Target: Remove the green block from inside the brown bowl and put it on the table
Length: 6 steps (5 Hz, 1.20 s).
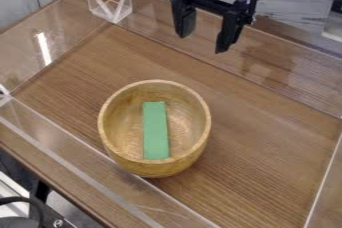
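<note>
The green block (pixel 156 130) lies flat on the inner floor of the brown bowl (pixel 124 142), running near to far. The bowl stands on the wood-grain table (pixel 267 112), toward the front left. My gripper (pixel 203 29) hangs high above the back of the table, well beyond and above the bowl. Its dark fingers (pixel 226 33) point down and stand apart with nothing between them.
Low clear acrylic walls (pixel 80 177) border the table on all sides. A folded clear acrylic piece (pixel 108 2) stands at the back left corner. Bare tabletop lies right of the bowl and behind it.
</note>
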### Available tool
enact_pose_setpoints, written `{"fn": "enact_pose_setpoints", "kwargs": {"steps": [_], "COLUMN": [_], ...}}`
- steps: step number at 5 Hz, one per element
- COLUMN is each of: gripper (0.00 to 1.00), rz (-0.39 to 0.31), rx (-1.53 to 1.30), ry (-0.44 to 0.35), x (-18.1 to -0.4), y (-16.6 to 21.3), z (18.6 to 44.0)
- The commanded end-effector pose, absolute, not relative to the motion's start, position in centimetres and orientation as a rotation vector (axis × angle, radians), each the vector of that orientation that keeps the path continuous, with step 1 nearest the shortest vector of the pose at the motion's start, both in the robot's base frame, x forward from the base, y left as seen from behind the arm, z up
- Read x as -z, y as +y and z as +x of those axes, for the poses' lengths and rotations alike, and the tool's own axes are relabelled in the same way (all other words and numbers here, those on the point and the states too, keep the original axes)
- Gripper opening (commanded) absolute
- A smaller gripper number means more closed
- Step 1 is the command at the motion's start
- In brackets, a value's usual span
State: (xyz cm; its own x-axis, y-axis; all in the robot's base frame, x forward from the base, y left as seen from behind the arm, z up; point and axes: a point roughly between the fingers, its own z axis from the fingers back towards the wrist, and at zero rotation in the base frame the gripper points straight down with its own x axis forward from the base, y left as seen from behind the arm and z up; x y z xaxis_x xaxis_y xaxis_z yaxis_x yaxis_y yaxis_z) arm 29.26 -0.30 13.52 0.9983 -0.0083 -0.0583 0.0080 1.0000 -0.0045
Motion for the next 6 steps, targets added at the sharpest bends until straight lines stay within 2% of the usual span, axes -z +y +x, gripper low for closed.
{"fn": "enact_pose_setpoints", "kwargs": {"steps": [1,2,3,4,5,6], "gripper": [1.0,1.0,1.0,1.0,1.0,1.0], "rz": [-0.004,-0.007,-0.015,-0.016,-0.027,-0.025], "rx": [0.034,-0.007,-0.081,-0.121,-0.172,-0.181], "ry": [0.082,0.088,0.051,0.052,0.031,0.041], "x": [-13.0,-11.9,-12.0,-11.3,-11.5,-11.2], "y": [-0.4,-0.5,-1.0,-1.2,-0.8,-0.5], "z": [29.4,27.7,25.7,24.6,24.2,24.9]}}
